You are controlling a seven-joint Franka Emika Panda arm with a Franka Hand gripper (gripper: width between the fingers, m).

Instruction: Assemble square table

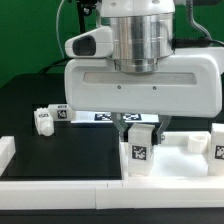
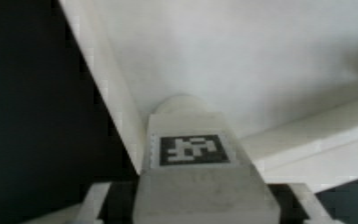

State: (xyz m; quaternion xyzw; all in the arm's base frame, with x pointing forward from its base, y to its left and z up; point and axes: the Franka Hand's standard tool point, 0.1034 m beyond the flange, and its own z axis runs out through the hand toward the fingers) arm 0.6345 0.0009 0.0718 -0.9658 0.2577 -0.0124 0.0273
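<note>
A short white table leg (image 1: 140,152) with a black-and-white tag stands upright under the hand. My gripper (image 1: 143,128) straddles it from above. In the wrist view the leg (image 2: 197,150) fills the space between the two fingers (image 2: 115,196), and their dark pads lie against its sides. The white square tabletop slab (image 2: 247,55) spreads out behind the leg, with a rounded raised part at one side. In the exterior view the slab (image 1: 186,143) lies just to the right of the held leg. A second leg (image 1: 45,120) lies on the black table at the exterior view's left.
Another tagged white leg (image 1: 220,142) sits at the exterior view's right edge. A long white bar (image 1: 60,186) runs along the front and a white block (image 1: 5,150) stands at the left edge. The marker board (image 1: 100,117) lies behind the hand.
</note>
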